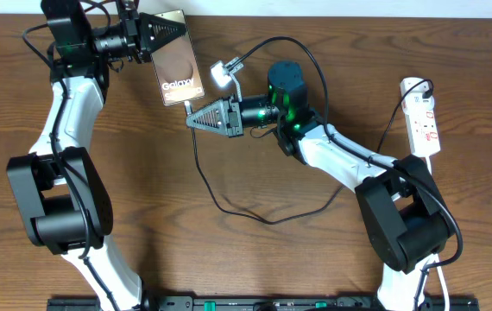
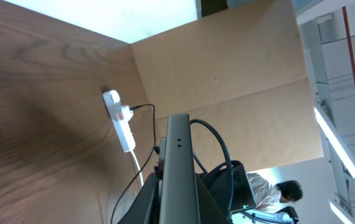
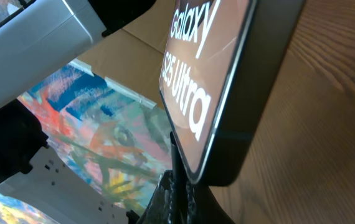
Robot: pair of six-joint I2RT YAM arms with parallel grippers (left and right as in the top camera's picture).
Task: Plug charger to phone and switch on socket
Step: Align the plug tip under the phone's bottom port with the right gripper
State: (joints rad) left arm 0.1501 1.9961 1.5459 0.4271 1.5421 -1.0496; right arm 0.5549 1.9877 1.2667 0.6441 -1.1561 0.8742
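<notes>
Left gripper (image 1: 177, 28) jaws are clamping the phone (image 1: 177, 69) at upper centre-left, right gripper (image 1: 190, 117) jaws are pinching the charger (image 1: 197, 151) tip at its lower edge, seating unconfirmed; the socket (image 1: 423, 121), far right, is probably awaiting switching.

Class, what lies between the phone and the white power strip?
In the overhead view, the right gripper, its wrist and the looping black cable lie between phone and power strip.
</notes>
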